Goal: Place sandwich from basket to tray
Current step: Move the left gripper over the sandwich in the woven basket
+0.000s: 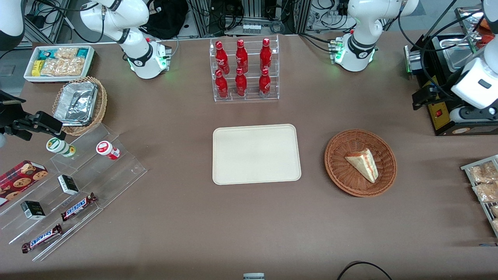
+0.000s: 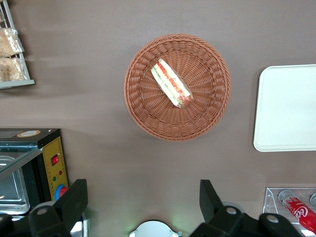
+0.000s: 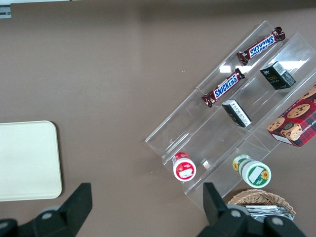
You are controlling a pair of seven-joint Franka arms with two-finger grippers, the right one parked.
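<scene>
The sandwich (image 1: pixel 362 164) is a pale bread wedge with red, orange and green filling. It lies in the round reddish-brown wicker basket (image 1: pixel 338 171), toward the working arm's end of the table. The cream-beige tray (image 1: pixel 256 154) lies flat and bare beside the basket, at the table's middle. My left gripper (image 1: pixel 420 99) hangs high over the table, farther from the front camera than the basket, by the black oven. In the left wrist view the gripper (image 2: pixel 143 200) is open and empty, well apart from the sandwich (image 2: pixel 171 83), the basket (image 2: pixel 143 106) and the tray (image 2: pixel 289 108).
A clear rack of red cola bottles (image 1: pixel 243 70) stands farther from the front camera than the tray. A black oven (image 1: pixel 443 112) and a rack of snack packets (image 1: pixel 484 186) sit at the working arm's end. A clear stepped stand (image 1: pixel 78 194) with snacks sits at the parked arm's end.
</scene>
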